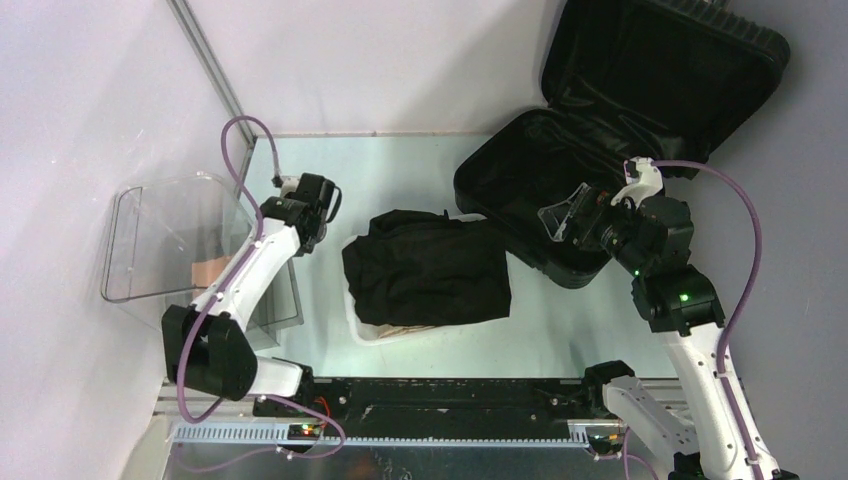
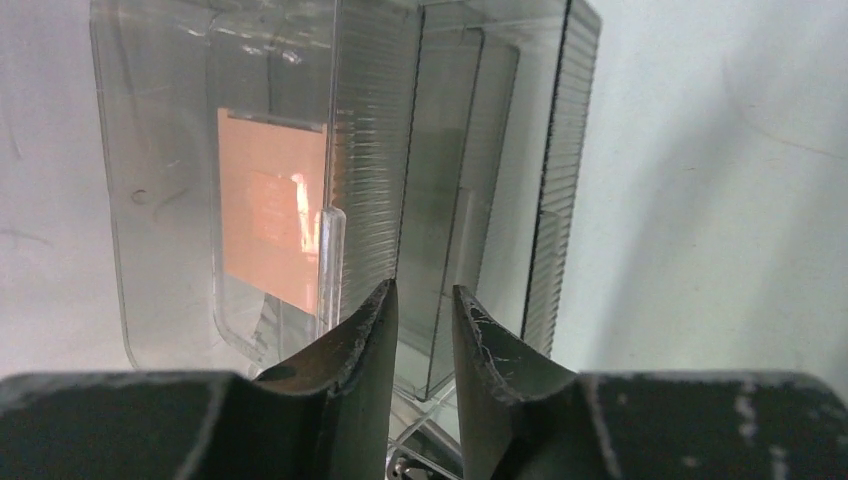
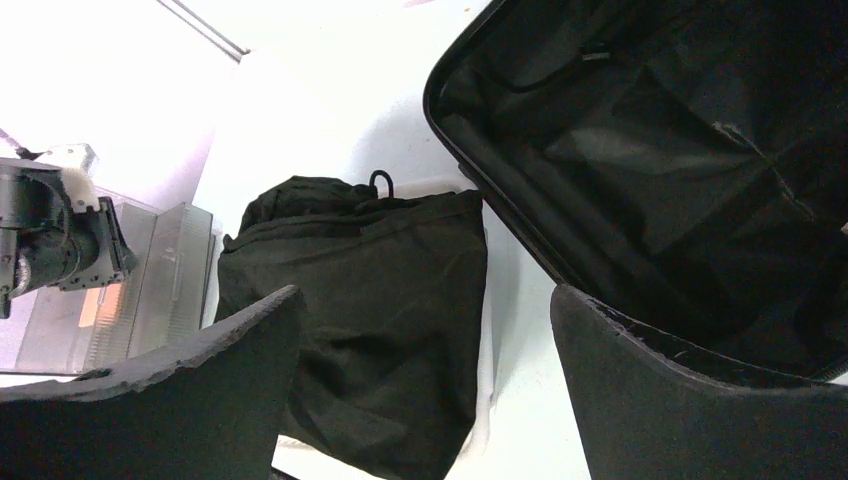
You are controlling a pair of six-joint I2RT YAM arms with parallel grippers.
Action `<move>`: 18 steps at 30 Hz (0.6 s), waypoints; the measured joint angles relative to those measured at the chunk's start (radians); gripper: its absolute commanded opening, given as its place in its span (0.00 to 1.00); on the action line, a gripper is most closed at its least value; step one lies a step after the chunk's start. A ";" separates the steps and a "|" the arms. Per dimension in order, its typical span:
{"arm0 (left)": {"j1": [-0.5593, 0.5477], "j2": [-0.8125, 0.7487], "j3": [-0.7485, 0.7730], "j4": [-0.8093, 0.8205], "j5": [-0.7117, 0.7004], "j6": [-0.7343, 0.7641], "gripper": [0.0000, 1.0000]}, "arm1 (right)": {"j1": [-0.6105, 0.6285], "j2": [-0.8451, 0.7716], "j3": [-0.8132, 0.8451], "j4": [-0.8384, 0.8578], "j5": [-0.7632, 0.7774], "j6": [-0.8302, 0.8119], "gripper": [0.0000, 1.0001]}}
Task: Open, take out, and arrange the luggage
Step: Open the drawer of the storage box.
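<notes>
The luggage [image 1: 600, 130], a big black hard-shell suitcase, lies open at the back right, its ribbed lid propped against the wall. Its black fabric lining [image 3: 690, 150] shows in the right wrist view. My right gripper [image 1: 560, 218] hovers over the suitcase's near-left rim, jaws wide open with nothing between them [image 3: 425, 292]. A black folded garment [image 1: 425, 265] [image 3: 370, 300] rests on a white basket [image 1: 365, 335] mid-table. My left gripper [image 2: 424, 300] faces a clear plastic bin [image 2: 300, 150], fingers a narrow gap apart and gripping nothing.
The clear bin [image 1: 170, 240] stands at the left wall with an orange label [image 2: 270, 220] showing through it. The left arm's wrist [image 1: 305, 200] is just right of the bin. A metal rail [image 1: 210, 60] runs up the back-left corner. Bare tabletop [image 1: 540, 320] lies between basket and right arm.
</notes>
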 measured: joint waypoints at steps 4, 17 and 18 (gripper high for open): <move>0.046 0.028 -0.035 0.021 -0.002 0.025 0.31 | 0.000 -0.001 0.000 0.000 -0.012 0.000 0.95; 0.105 0.106 -0.111 0.134 0.198 0.103 0.34 | 0.000 0.000 0.000 0.000 -0.013 -0.001 0.96; 0.105 0.106 -0.111 0.139 0.211 0.107 0.34 | 0.000 0.000 0.000 0.000 -0.013 -0.004 0.96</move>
